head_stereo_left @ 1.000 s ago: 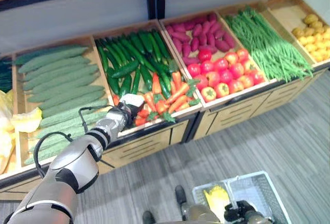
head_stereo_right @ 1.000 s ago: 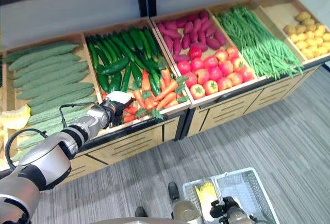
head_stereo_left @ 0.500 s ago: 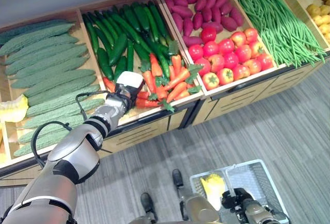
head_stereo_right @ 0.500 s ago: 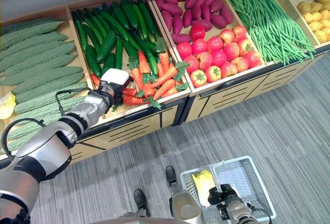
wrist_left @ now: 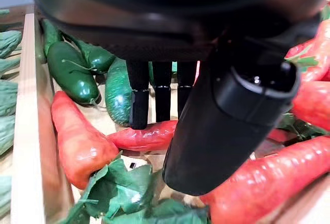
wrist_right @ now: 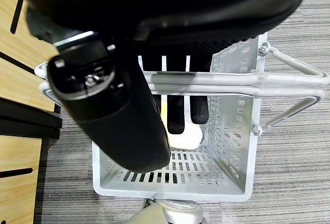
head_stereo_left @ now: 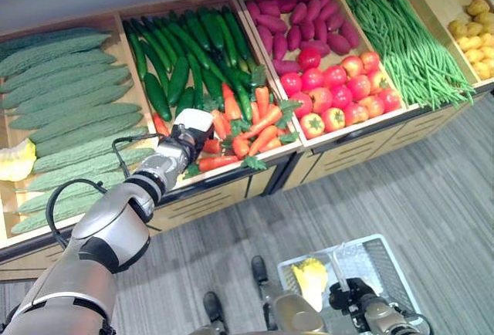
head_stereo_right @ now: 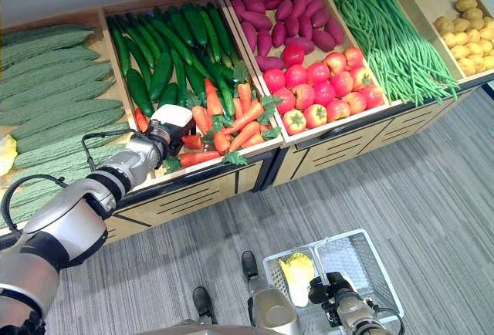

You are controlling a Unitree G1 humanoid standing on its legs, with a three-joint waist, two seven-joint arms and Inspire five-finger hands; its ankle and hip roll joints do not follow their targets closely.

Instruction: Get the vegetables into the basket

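The left hand [head_stereo_left: 187, 130] hovered with curled fingers [wrist_left: 138, 102] over orange carrots [head_stereo_left: 251, 130] near the wooden crate's front edge [head_stereo_left: 231, 182]. The right hand [head_stereo_left: 351, 298] clenched the white wire basket's handle [wrist_right: 216, 79], low on the grey floor [head_stereo_left: 432, 188].

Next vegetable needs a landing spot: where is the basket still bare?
The white wire basket is bare right of the yellow vegetable, beyond the right hand curled on its handle. The carrot crate under the left hand is crowded.
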